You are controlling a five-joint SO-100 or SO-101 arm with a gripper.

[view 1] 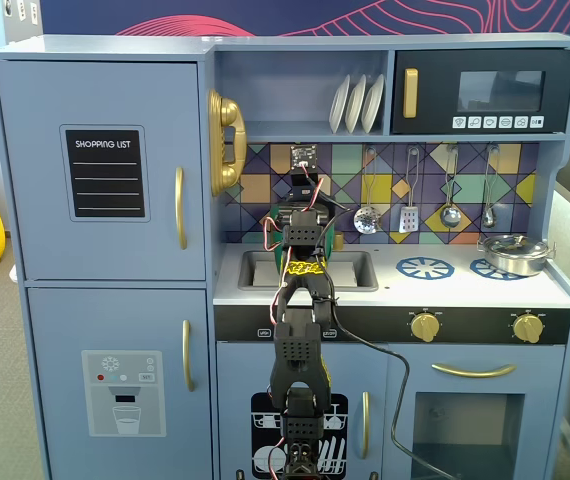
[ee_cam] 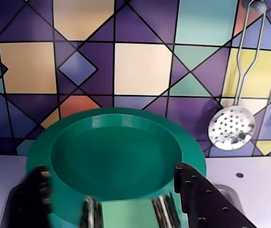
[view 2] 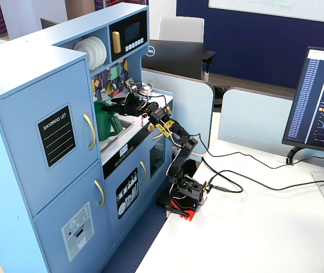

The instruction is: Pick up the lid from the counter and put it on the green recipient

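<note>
The round green lid [ee_cam: 116, 152], with a raised rim and a shallow recess, fills the lower wrist view in front of the tiled back wall. It lies on top of the green recipient [view 2: 108, 126], which stands at the sink. A lighter green strip [ee_cam: 126, 213] shows at its near edge. My gripper [ee_cam: 111, 170] is just over the lid's near side, its black fingers [ee_cam: 192, 190] spread wide apart, the left one blurred. In a fixed view the arm [view 1: 303, 250] hides all but a green sliver [view 1: 337, 238]. The gripper also shows in a fixed view [view 2: 121, 103].
A silver pot [view 1: 513, 252] sits on the right burner. The sink [view 1: 355, 270] lies under the arm. A perforated skimmer [ee_cam: 230, 127] and other utensils hang on the back wall to the right. A shelf runs above the counter.
</note>
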